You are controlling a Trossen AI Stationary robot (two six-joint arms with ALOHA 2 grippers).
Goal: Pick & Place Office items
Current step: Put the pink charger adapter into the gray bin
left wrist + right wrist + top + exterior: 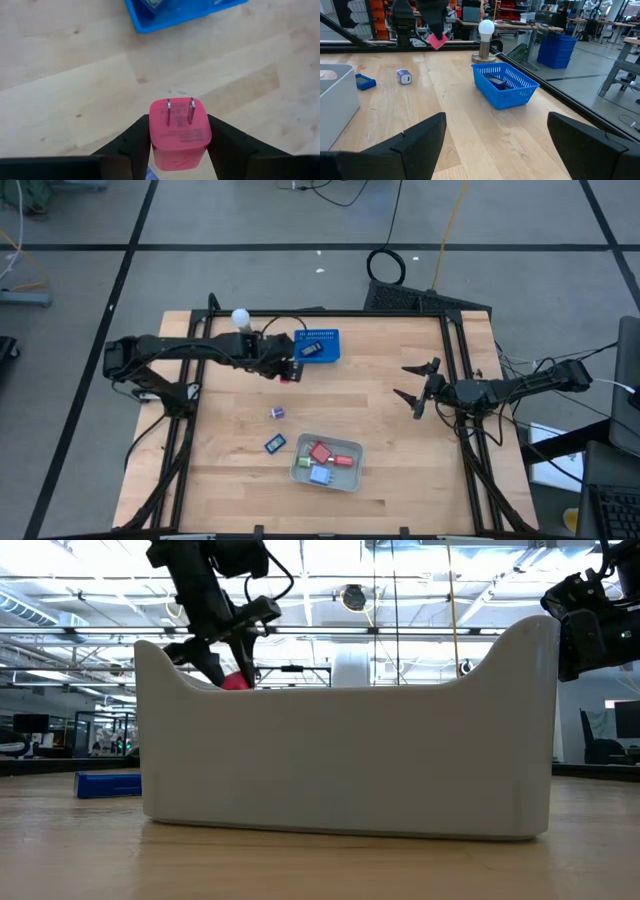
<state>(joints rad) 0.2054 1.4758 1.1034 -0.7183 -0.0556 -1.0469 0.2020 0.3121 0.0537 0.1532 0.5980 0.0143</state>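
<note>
Prongs of the pink plug adapter (179, 132) point back toward the left gripper (179, 145), whose fingers (136, 142) pinch its sides above the wooden table (400, 420), long axis running along them. Just beyond the left gripper sits the blue perforated basket (318, 345) holding a dark item. Right gripper (416, 387) hovers well apart, wide open and empty. Nearer the table's front edge than either gripper, the white tray (326, 464) holds red, green and blue pieces.

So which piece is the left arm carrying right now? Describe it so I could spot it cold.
Start at the blue perforated basket near the table's far edge. Just in front of it, above bare wood, the left gripper is shut on a pink plug-in charger cube. Its two metal prongs and pink colour set it apart from the small pieces lying nearer the white tray.
</note>
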